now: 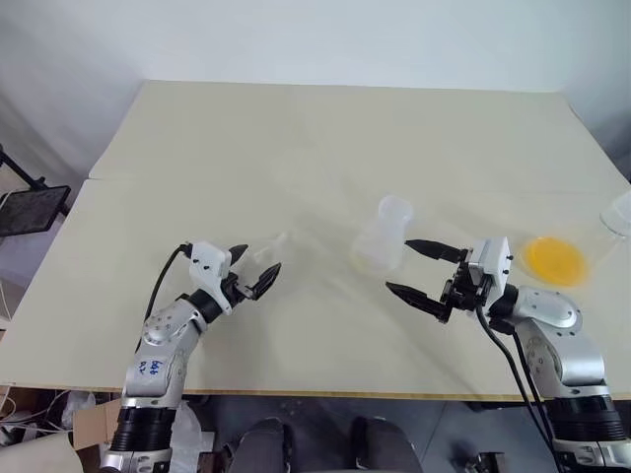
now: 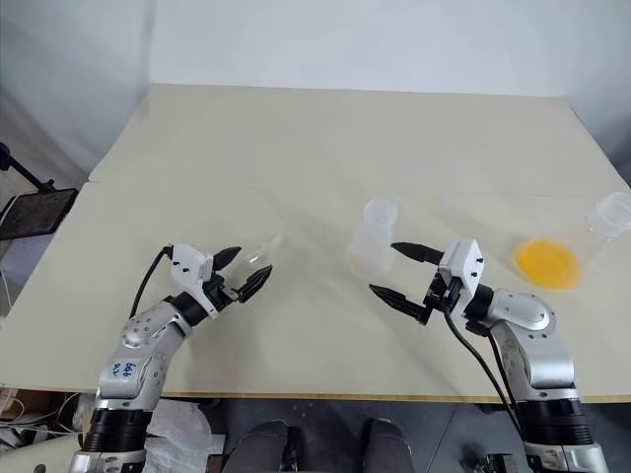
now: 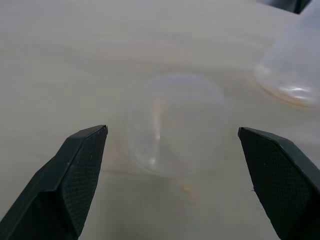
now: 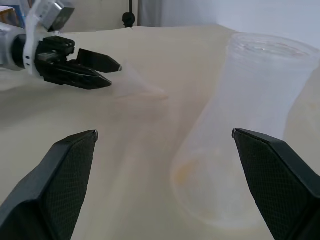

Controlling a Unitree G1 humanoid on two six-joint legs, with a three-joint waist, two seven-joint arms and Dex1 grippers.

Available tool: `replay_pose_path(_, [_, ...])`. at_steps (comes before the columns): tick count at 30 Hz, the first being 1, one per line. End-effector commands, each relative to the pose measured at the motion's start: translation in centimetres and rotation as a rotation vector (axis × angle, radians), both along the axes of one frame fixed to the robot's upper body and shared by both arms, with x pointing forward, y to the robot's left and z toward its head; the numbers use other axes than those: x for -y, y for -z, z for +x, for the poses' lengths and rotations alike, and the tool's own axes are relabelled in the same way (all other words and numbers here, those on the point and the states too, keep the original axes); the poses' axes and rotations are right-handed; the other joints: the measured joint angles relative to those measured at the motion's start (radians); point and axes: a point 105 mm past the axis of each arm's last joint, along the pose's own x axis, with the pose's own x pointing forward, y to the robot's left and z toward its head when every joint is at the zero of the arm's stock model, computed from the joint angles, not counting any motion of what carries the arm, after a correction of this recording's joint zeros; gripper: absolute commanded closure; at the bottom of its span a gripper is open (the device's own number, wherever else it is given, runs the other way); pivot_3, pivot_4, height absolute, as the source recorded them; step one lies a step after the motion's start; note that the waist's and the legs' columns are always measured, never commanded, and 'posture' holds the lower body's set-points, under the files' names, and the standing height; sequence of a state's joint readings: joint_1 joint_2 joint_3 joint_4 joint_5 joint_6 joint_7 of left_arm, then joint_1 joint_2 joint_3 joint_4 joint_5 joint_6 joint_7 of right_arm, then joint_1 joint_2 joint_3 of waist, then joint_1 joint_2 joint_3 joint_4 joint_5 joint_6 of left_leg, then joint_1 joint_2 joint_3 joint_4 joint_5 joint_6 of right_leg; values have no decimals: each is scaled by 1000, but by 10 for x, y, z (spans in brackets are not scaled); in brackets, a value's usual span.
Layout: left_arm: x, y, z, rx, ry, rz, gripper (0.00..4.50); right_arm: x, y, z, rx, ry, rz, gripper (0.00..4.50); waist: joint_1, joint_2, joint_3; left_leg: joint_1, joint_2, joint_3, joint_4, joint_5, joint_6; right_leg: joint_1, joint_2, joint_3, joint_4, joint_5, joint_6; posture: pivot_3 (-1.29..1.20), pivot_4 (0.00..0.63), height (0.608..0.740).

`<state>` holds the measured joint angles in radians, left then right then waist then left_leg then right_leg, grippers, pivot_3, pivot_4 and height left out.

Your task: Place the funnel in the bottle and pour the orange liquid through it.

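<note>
On the table (image 1: pixel 296 138): the funnel (image 1: pixel 279 241) lies on its side, rim toward the left gripper (image 1: pixel 258 270) and spout away from it; the bottle (image 1: pixel 383 236) stands upright near the middle.
Left gripper: jaws spread wide, holding nothing, the funnel's rim just ahead of its fingertips.
Right gripper (image 1: pixel 417 268): jaws fully apart and empty, facing the bottle's lower wall without touching.
Orange liquid (image 1: pixel 556 259): a bright pool inside a clear pouring vessel (image 2: pixel 590 239) on the robot's right, well apart from the bottle; the vessel's walls are faint, so its exact pose is probably upright, not certain.
Step in hand: likely reaching for the funnel.
Doing it well: centre the flared rim between the 2 fingers, close gently since thin plastic may slip or skid, then lift with the spout turned downward.
Edges: the funnel sits well inside the table, far from any border.
Open room: bare surface lies between funnel and bottle, giving a free path; the right gripper could steady the bottle.
</note>
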<state>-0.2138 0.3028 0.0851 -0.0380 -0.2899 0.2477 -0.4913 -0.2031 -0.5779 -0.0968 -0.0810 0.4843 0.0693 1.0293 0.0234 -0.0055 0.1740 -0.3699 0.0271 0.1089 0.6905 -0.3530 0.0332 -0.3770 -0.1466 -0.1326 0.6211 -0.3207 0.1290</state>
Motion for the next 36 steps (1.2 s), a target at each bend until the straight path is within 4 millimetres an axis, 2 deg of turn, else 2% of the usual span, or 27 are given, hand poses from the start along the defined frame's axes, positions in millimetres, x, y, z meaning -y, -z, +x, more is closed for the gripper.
replay_pose_path(1, [13, -4, 5, 23, 63, -5, 230, 1, -11, -5, 45, 12, 20, 0, 1, 0, 0, 0, 0, 0, 0, 0, 0, 0, 0, 0, 0, 0, 0, 0, 150, 740])
replay_pose_path(3, [15, -4, 7, 24, 72, 7, 621, 2, -11, -6, 45, 20, 22, 0, 0, 0, 0, 0, 0, 0, 0, 0, 0, 0, 0, -1, 0, 0, 0, 0, 150, 740])
replay_pose_path(8, [10, -5, 11, 29, 57, 13, 1999, 4, -9, -8, 43, 35, 30, 0, -3, 0, 0, 0, 1, 0, 0, 0, 0, 0, 1, -1, 0, 0, 0, 0, 150, 740])
replay_pose_path(11, [9, -5, 12, 29, 53, 11, 3004, 4, -7, -9, 41, 38, 34, 0, -2, 0, 0, 0, 1, 0, 0, 0, 0, 0, 1, -1, 0, 0, 0, 0, 150, 740])
replay_pose_path(17, [10, -6, 12, 34, 55, 9, 4424, 4, -6, -10, 42, 43, 40, 0, 0, 0, 0, 0, 0, 0, 0, 0, 0, 0, 0, 0, 0, 0, 0, 0, 150, 740])
replay_pose_path(23, [9, -17, 14, 52, 68, -33, 4424, 6, -5, -12, 45, 47, 28, 0, -1, 0, 0, 0, 0, 0, 0, 0, 0, 0, 0, 0, 0, 0, 0, 0, 150, 740])
replay_pose_path(26, [5, -31, 2, 59, 183, -33, 4424, 12, -9, -16, 57, 64, 25, 0, -1, 0, 0, 0, 1, 0, 0, 0, 0, 0, 0, -1, 0, 0, 0, 0, 150, 740])
replay_pose_path(30, [-7, -43, -15, 4, 381, 118, 4424, 30, -14, -21, 65, 144, 35, 0, -3, 1, 1, 0, 1, -1, 0, 0, 0, 0, 1, -1, 0, 0, 0, 0, 150, 740])
replay_pose_path(33, [-24, -62, -31, -131, 607, 301, 4424, 48, -13, -28, 65, 249, 40, 0, 2, 1, 2, -1, 1, -1, 0, 0, 0, 0, 1, 0, -1, 0, 0, 0, 150, 740])
replay_pose_path(36, [-33, -96, -28, -204, 685, 346, 4424, 58, -13, -34, 75, 321, 50, 0, 4, 2, 3, -1, 0, -1, 0, 0, -1, 0, 2, 0, -1, 0, -1, 0, 150, 740])
